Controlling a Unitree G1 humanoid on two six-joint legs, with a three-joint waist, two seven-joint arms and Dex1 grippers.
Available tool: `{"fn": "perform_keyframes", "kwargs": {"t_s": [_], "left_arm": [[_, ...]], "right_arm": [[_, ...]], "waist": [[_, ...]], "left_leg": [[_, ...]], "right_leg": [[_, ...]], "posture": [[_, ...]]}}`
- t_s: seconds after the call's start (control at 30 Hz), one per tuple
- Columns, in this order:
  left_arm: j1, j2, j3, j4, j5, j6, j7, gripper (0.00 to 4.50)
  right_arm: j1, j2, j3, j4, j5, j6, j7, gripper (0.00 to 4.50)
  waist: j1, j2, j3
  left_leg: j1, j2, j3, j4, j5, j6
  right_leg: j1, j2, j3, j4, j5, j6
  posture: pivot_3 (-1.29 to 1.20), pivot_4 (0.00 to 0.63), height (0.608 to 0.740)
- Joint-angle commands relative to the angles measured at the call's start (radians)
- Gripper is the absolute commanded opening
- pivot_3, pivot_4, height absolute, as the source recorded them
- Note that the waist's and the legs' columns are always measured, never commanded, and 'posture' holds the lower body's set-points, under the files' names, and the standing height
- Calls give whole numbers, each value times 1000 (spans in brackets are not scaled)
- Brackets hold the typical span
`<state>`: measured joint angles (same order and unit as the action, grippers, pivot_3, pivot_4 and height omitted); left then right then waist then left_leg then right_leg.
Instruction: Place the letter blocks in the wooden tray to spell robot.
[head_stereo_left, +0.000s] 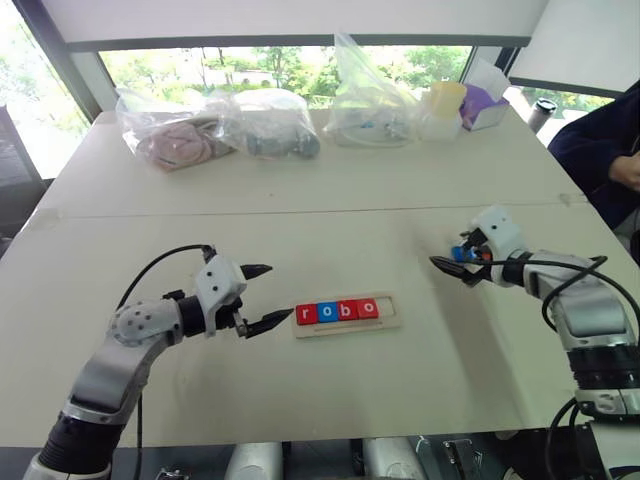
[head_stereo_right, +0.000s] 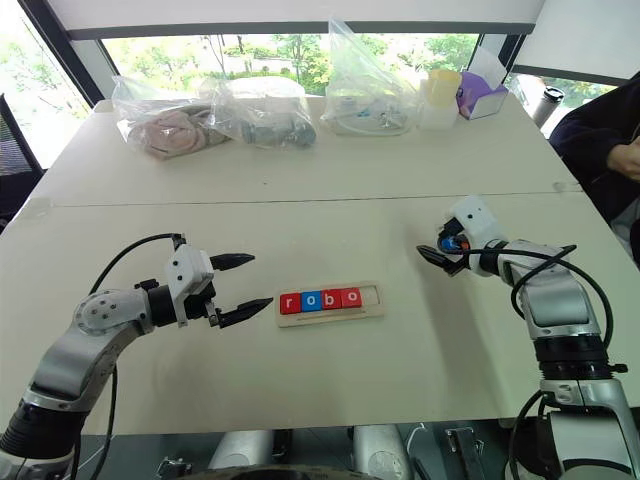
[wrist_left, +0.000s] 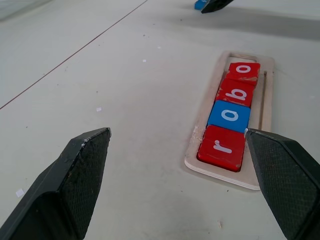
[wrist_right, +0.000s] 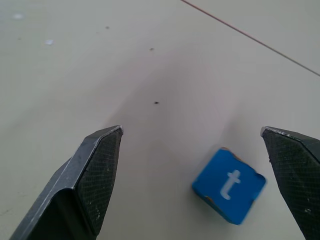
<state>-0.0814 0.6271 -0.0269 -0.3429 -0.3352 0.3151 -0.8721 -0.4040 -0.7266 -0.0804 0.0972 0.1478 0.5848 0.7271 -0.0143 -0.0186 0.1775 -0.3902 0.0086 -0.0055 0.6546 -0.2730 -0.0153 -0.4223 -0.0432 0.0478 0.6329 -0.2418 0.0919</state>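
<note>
While my right gripper (wrist_right: 192, 135) hangs spread wide with the blue t block (wrist_right: 228, 184) lying loose on the table between its fingers, nearer one side, I see the tray (head_stereo_left: 391, 316) mid-frame with its right-end slot empty, left gripper (head_stereo_left: 270, 296) spread beside it.

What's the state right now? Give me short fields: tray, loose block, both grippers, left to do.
tray: holds r, o, b, o in a row; end slot toward the right gripper free
loose block: blue t block flat on the table, between the right fingers, not gripped
left gripper: open, beside the tray's r end, holding nothing
right gripper: open over the t block
left to do: place t in the last slot
</note>
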Motion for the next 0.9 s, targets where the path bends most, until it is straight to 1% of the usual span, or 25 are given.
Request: {"fn": "perform_keyframes", "kwargs": {"t_s": [0.03, 0.13, 0.23, 0.33, 0.5, 0.6, 0.63, 0.67, 0.7, 0.73, 0.77, 0.9], "left_arm": [[-14, -2, -5, -6, 3, -24, -4, 4500], [-18, -7, -10, -1, 4, -26, -5, 4500], [-25, -12, -15, 4, 6, -29, -6, 4500], [-29, -12, -17, 9, 6, -32, -6, 4500], [-30, -7, -16, 13, 5, -36, -8, 4500], [-33, -7, -16, 15, 5, -35, -7, 4500], [-34, -8, -16, 15, 6, -34, -7, 4500], [-35, -8, -17, 16, 6, -34, -6, 4500], [-35, -8, -17, 15, 6, -34, -6, 4500], [-34, -9, -18, 15, 6, -33, -5, 4500], [-33, -9, -18, 13, 6, -33, -4, 4500], [-28, -11, -20, 10, 5, -32, -1, 4500]], "right_arm": [[-3, -3, -62, -52, 11, 40, -62, 4487], [4, 37, -88, -81, 16, 130, -146, 4487], [41, 104, -105, -125, -2, 231, -260, 4487], [49, 136, -119, -150, 0, 283, -311, 4487], [22, 226, -154, -134, 17, 392, -417, 4487], [-15, 262, -183, -114, 30, 448, -460, 3659], [-25, 272, -191, -113, 38, 467, -467, 3239], [-31, 279, -195, -114, 42, 478, -473, 2633], [-35, 286, -197, -121, 45, 488, -479, 2158], [-38, 293, -199, -127, 48, 496, -484, 1591], [-41, 301, -205, -135, 54, 509, -490, 1166], [-16, 312, -210, -218, 65, 594, -509, 1168]], "waist": [[0, 0, 0], [0, 0, 0], [0, 0, 0], [0, 1, -1], [-2, -1, -2], [-4, -1, -2], [-4, -1, -2], [-3, -1, -2], [-3, -1, -2], [-1, -1, -2], [-1, -1, -2], [-1, -1, -2]], "left_leg": [[0, 0, 0, 0, 0, 0], [0, 0, 0, 0, 0, 0], [0, 0, 0, 0, 0, 0], [0, 0, 0, 0, 0, 0], [1, 0, 0, 0, 0, 0], [1, 0, 0, 1, 0, 0], [1, 0, 0, 1, 0, 0], [1, 0, 0, 1, 0, 0], [1, 0, 0, 1, 0, 0], [1, 0, 0, 1, 0, 0], [1, 0, 0, 1, 0, 0], [1, 0, 0, 1, 0, 0]], "right_leg": [[0, 0, 0, 0, 0, 0], [0, 0, 0, 0, 0, 0], [0, 0, 0, 0, 0, 0], [0, 0, 0, 0, 0, 0], [1, 0, 0, 0, 0, 0], [1, 1, 1, 0, 0, 0], [1, 1, 1, 1, 0, 0], [1, 1, 1, 1, 0, 0], [1, 1, 1, 1, 0, 0], [1, 0, 1, 1, 0, 0], [1, 0, 0, 1, 0, 0], [1, 0, 0, 0, 0, 0]], "posture": [[0, 150, 740], [0, 150, 740], [0, 150, 740], [0, 150, 740], [0, 150, 740], [0, 150, 740], [0, 150, 740], [0, 150, 740], [0, 150, 740], [0, 150, 740], [0, 150, 740], [0, 150, 740]]}}
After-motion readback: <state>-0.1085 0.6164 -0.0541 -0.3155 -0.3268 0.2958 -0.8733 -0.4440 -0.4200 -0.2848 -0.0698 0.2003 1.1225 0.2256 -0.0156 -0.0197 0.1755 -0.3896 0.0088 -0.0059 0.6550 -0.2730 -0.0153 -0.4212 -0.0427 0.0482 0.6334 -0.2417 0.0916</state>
